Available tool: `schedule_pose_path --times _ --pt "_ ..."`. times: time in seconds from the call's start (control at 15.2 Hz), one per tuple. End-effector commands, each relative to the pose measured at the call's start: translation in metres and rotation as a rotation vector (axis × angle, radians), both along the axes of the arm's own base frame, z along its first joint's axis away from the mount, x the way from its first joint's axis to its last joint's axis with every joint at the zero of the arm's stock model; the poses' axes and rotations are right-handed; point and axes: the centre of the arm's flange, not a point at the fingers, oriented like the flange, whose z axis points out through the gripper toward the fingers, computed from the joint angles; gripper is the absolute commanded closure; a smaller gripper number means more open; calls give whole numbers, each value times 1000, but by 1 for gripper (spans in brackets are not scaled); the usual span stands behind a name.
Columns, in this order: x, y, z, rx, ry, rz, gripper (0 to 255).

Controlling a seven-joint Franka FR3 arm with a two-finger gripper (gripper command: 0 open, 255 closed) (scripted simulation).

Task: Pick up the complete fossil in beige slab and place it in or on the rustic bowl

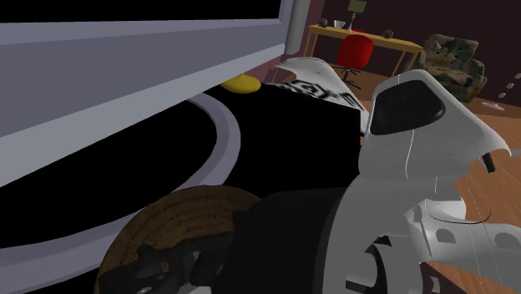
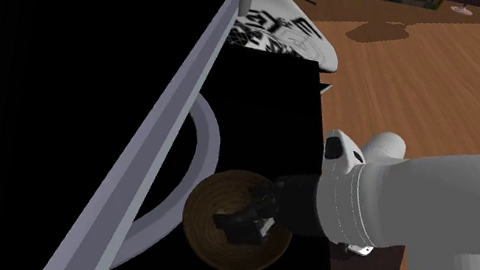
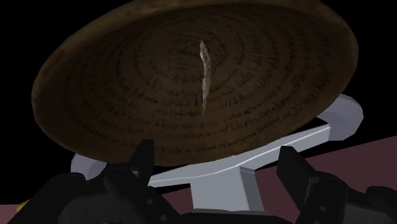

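The rustic bowl (image 3: 127, 95) is a brown, shallow dish ringed with dark script. A thin beige sliver, the fossil slab (image 3: 203, 76) seen edge-on, sits at the bowl's middle, apart from the fingers. My black gripper (image 3: 219, 168) hovers over the bowl, open, with nothing between its fingers (image 3: 143, 159). In the shoulder view the bowl (image 1: 179, 219) lies at the lower left with the gripper (image 1: 179, 263) over its near side. The second exterior view shows the gripper (image 2: 248, 220) above the bowl (image 2: 209, 240), on a black surface.
A grey curved band (image 1: 225, 134) arcs over the black surface beside the bowl. A grey slanted panel (image 1: 125, 75) rises behind. A yellow object (image 1: 240, 83) and a white patterned thing (image 1: 313, 83) lie further off. Beyond them stand a red chair (image 1: 355, 52), a desk (image 1: 367, 35) and an armchair (image 1: 455, 58).
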Motion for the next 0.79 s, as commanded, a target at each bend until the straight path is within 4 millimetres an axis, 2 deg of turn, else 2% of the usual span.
schedule_pose_path --times 0.0,0.26,0.73 --pt "0 0 0 0 0 0 0" --pt "-36 -4 34 0 0 0 0" --pt "-36 -4 34 0 0 0 0"
